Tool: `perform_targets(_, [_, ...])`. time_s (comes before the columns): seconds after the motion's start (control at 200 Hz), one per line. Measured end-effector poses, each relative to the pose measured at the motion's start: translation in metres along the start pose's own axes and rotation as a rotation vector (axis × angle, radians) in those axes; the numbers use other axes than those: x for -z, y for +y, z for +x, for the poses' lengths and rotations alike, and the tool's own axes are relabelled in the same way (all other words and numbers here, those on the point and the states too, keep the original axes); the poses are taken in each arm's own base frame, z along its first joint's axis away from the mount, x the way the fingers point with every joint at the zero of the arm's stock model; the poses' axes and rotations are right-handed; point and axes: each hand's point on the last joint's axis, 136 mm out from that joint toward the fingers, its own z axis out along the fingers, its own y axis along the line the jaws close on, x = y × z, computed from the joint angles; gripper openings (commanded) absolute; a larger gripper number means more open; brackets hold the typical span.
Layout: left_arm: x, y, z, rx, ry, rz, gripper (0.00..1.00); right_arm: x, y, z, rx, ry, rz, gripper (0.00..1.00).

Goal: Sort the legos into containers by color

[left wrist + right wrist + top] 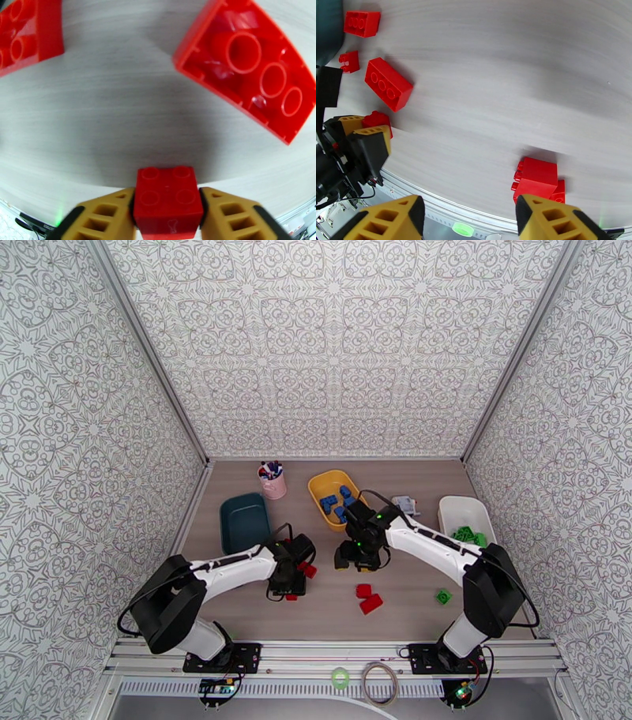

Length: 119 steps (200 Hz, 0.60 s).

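Note:
My left gripper (166, 215) is shut on a small square red lego (166, 199), its fingers (104, 217) pressed against both sides, low over the table; from above it sits left of centre (290, 587). Two more red legos lie close by, an upturned oblong one (245, 67) and another (27, 35). My right gripper (474, 221) is open and holds nothing, hovering mid-table (359, 552) above a pair of red legos (535, 177). The yellow container (318, 481) holds blue legos, the white container (450, 508) holds green ones, and the teal container (245, 523) stands at the left.
A pink cup of pens (273, 481) stands at the back between the teal and yellow trays. A small grey-white object (404, 503) lies behind my right arm. One green lego (444, 597) rests alone at the front right. The table's metal rail runs along the near edge.

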Motion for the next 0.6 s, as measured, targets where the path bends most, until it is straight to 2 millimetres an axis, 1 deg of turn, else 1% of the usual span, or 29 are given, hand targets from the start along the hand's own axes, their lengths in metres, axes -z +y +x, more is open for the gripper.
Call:
perform_targets(0.2, [0.01, -0.004, -0.004, 0.034, -0.018, 0.013, 0.34, 0.001, 0.001, 0.001, 0.016, -0.001, -0.006, 0.65])
perform_targets(0.34, [0.03, -0.009, -0.011, 0.066, -0.067, 0.065, 0.34, 0.004, 0.007, -0.003, 0.042, -0.007, -0.02, 0.63])
perform_targets(0.445, [0.05, -0.008, -0.025, 0.118, -0.119, 0.121, 0.34, 0.01, 0.026, -0.018, 0.069, -0.027, -0.063, 0.64])
perform_targets(0.595, [0.074, 0.005, -0.048, 0.234, -0.183, 0.195, 0.34, 0.018, 0.072, -0.049, 0.12, -0.058, -0.172, 0.65])
